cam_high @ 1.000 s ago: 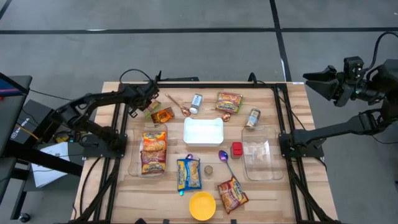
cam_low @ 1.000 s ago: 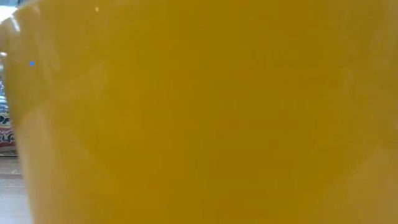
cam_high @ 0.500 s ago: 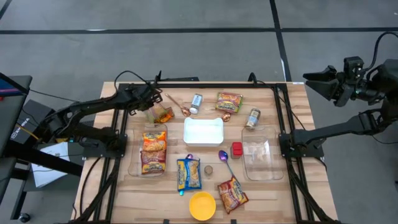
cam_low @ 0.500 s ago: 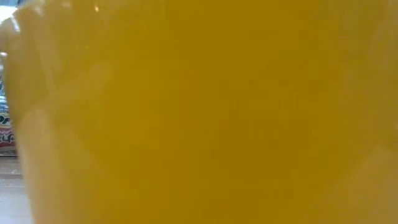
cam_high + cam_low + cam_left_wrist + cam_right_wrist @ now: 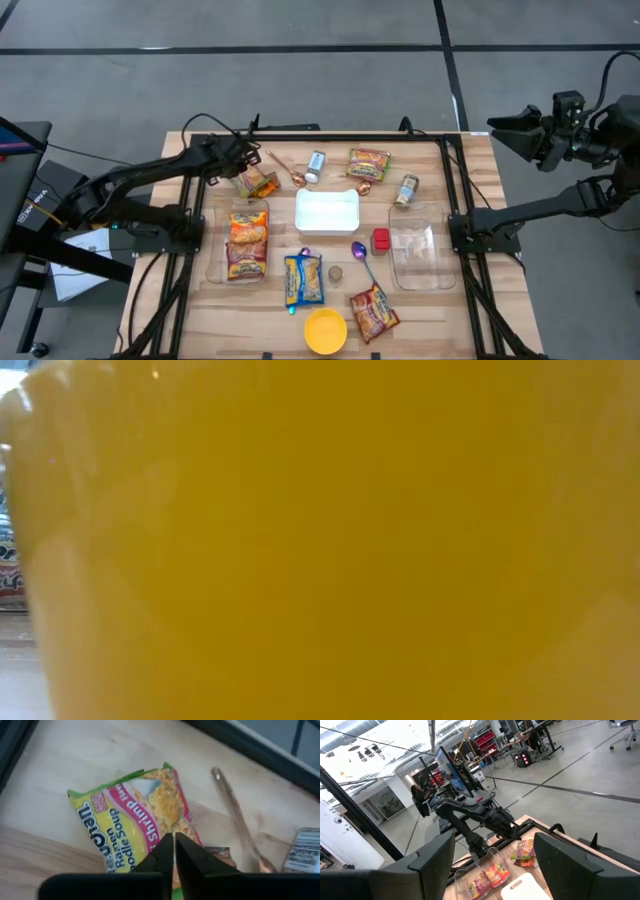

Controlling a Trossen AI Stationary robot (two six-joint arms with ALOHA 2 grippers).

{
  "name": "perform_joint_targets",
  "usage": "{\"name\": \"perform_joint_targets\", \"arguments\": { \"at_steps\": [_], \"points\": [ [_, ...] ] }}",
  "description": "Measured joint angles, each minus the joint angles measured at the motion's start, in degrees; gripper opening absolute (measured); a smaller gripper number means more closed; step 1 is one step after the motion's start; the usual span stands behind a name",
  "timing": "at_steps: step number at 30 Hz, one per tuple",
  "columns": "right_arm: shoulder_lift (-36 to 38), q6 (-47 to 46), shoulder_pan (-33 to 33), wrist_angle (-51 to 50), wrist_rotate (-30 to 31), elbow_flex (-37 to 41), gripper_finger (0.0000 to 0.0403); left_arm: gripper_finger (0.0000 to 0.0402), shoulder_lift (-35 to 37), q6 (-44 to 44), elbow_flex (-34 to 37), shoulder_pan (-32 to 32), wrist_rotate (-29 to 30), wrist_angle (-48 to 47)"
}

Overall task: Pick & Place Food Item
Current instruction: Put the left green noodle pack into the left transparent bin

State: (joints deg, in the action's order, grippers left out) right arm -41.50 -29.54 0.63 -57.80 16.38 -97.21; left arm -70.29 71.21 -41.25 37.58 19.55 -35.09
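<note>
Both arms are dark, nearly black, built of slim tubes joined by chunky rounded joints, with thin black cables looping along the left arm (image 5: 140, 178). The left gripper (image 5: 174, 851) ends in two matte black wedge-shaped fingers; the right gripper (image 5: 492, 854) has broad, flat black fingers with rounded corners.

grey concrete floor (image 5: 300, 70), wooden table (image 5: 470, 300), distant workshop benches (image 5: 530, 740) under ceiling lights
</note>
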Motion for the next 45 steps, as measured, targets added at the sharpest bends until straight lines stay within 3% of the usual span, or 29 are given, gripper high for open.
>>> {"name": "perform_joint_targets", "arguments": {
  "at_steps": [11,17,23,45],
  "points": [
    [0.0,0.0,0.0,0.0,-0.4,0.0,0.0265,0.0186,-4.0,5.6,0.0,0.0,0.2,1.5],
    [0.0,0.1,0.0,0.0,-1.3,0.0,0.0265,0.0234,-8.2,7.6,0.0,0.0,0.2,2.5],
    [0.0,-0.3,0.0,0.0,-1.4,0.0,0.0265,0.0229,-10.5,10.1,0.0,0.0,0.2,4.0],
    [0.0,0.0,0.0,0.0,-1.5,0.0,0.0265,0.0120,-10.2,10.3,2.4,-0.2,-0.4,4.2]
  ]
}}
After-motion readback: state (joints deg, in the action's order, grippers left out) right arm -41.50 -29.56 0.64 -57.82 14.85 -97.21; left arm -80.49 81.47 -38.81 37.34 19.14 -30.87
